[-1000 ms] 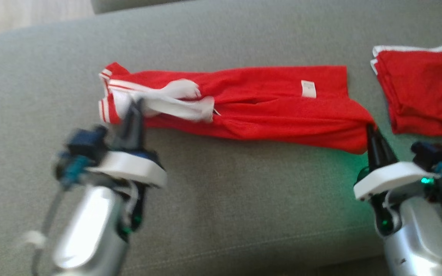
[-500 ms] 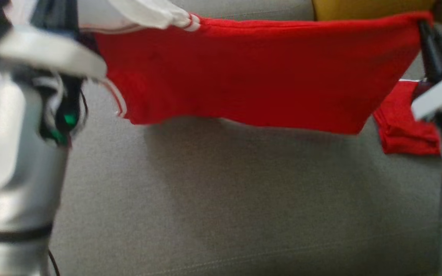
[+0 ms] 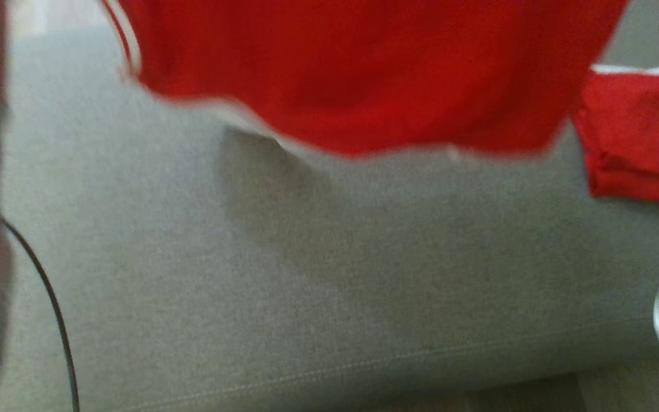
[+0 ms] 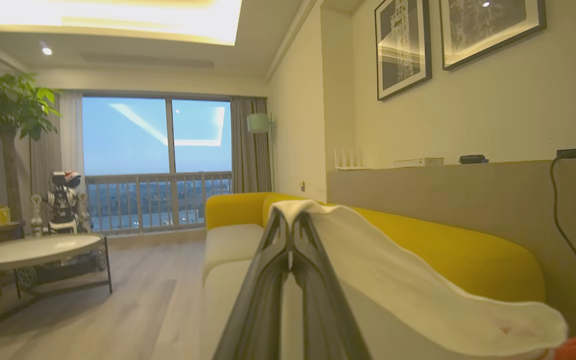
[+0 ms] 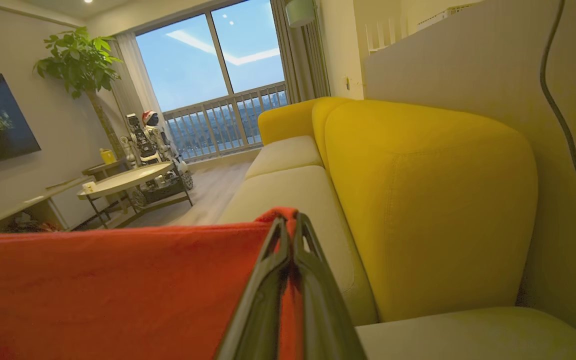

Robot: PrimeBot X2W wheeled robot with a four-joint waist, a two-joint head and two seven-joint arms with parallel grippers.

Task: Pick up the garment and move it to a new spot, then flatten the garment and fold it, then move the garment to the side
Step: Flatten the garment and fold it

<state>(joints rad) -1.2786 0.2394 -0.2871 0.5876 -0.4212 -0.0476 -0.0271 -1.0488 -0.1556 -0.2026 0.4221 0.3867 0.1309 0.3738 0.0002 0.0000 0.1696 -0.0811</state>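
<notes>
Apparently both claws (image 4: 291, 217) (image 5: 291, 220) tight on garment (image 3: 352, 68)

Garment (image 3: 364, 74) apparently lifted off sofa (image 3: 306, 257)

The garment (image 3: 352, 74) is red with white stripes at its edge. The sofa (image 3: 306, 286) is grey, its backrest (image 5: 428, 200) yellow. The folded cloth (image 3: 638, 137) is red, white-trimmed.
</notes>
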